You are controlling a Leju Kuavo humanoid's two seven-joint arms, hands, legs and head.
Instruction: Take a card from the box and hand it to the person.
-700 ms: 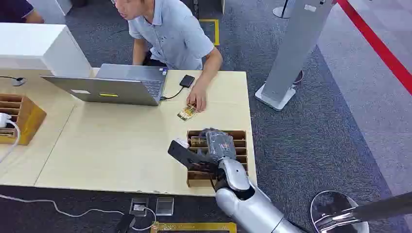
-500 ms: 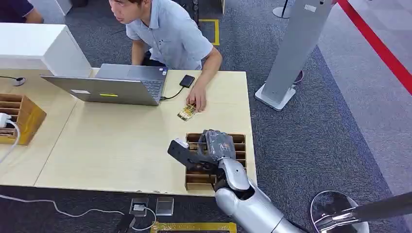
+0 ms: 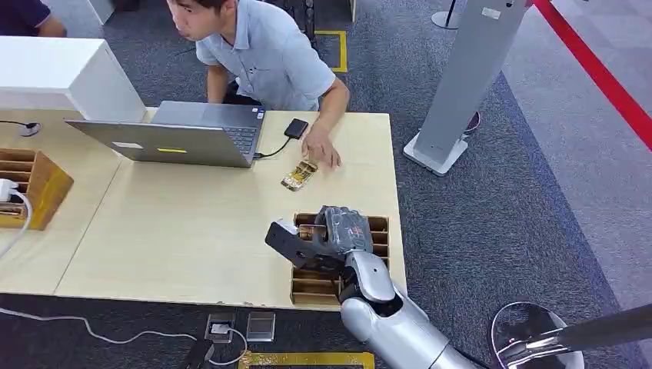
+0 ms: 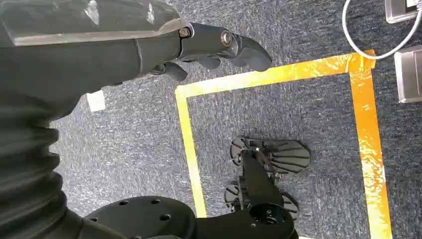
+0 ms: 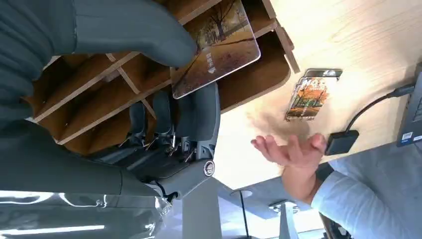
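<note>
Card: while it is sitting over the slotted wooden box (image 3: 377, 231) near the table's (image 3: 192, 231) front right corner, the autumn-tree card (image 5: 219, 47) is being pinched by the right hand (image 3: 327, 238) between the thick thumb and the darker fingers (image 5: 196, 117), most of its printed face sticking out past them.
Right hand: it is hovering over the box's dividers with the card tilted; the pinch looks shallow, so I judge an even squeeze is needed through the lift.
Step in hand: probably the card is being drawn clear of its slot; lifting it along its own plane should stop the box being dragged.
Person: an open palm (image 5: 291, 149) is waiting over the table near the far edge, just beside a small stack of cards (image 3: 298, 175); the handover should be aimed there, free end first.
Obstacles: a laptop (image 3: 181, 138) and a dark adapter (image 3: 295, 127) are lying by the far edge, worth keeping away from.
Left hand: the left hand (image 4: 209, 50) is hanging above the carpet, fingers loosely curled on nothing.
</note>
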